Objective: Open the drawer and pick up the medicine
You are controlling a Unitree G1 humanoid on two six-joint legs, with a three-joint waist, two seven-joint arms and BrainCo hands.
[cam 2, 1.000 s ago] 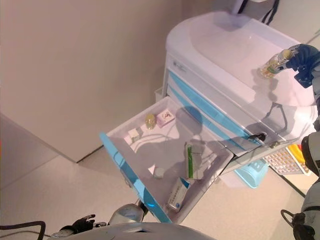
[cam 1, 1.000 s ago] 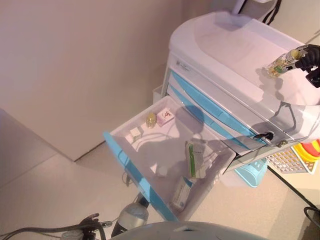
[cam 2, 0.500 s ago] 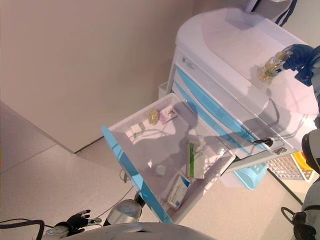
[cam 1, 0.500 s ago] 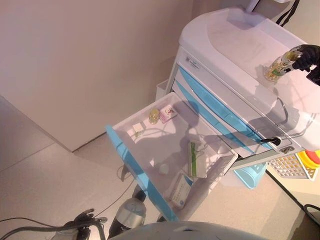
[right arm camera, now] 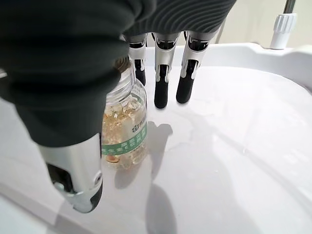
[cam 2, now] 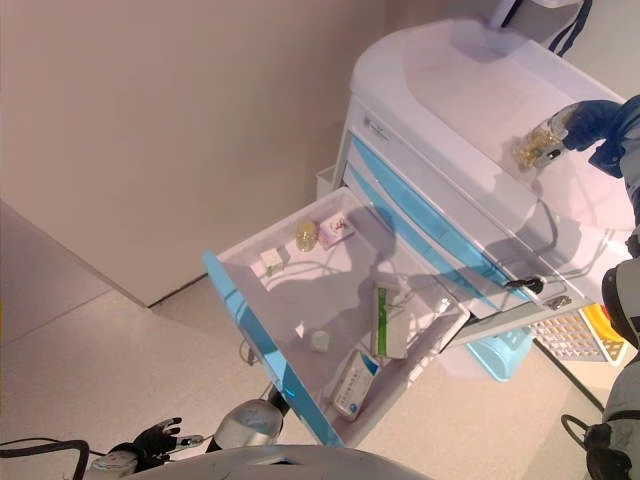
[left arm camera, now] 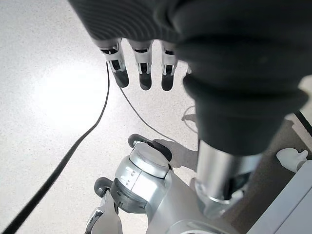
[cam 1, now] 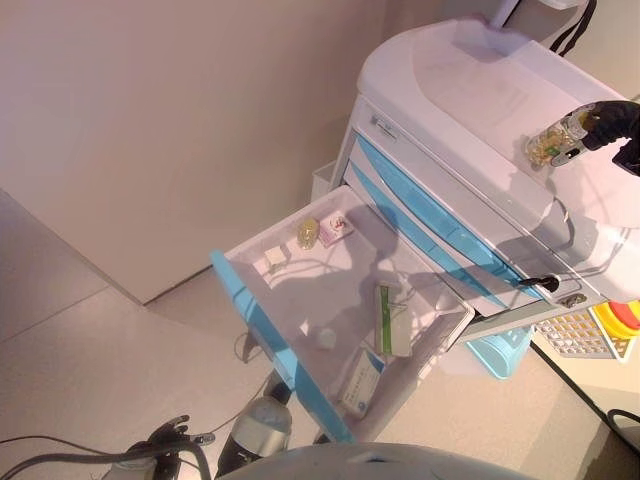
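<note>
My right hand (cam 1: 618, 122) is over the white cart top (cam 1: 470, 80) and is opening around a clear medicine bottle (cam 1: 553, 146) of yellow capsules with a green label. In the right wrist view the bottle (right arm camera: 123, 127) sits between my thumb (right arm camera: 73, 168) and fingers (right arm camera: 162, 73), its base at the cart top. The cart's drawer (cam 1: 300, 300) with a blue front (cam 1: 270, 345) is pulled out wide. My left hand (left arm camera: 141, 63) hangs open over the floor, low at the left (cam 2: 160, 440).
In the drawer lie a pink box (cam 1: 335, 228), a small yellow bottle (cam 1: 308, 232), a small white box (cam 1: 273, 258), a green-and-white box (cam 1: 388, 320) and a blue-and-white box (cam 1: 362, 380). A blue basket (cam 1: 500, 350) and a yellow one (cam 1: 590, 335) hang at the cart's right side.
My right hand has lowered the bottle onto the cart top and begun to open. The camera shifted a little a second ago. My left hand has not moved.
</note>
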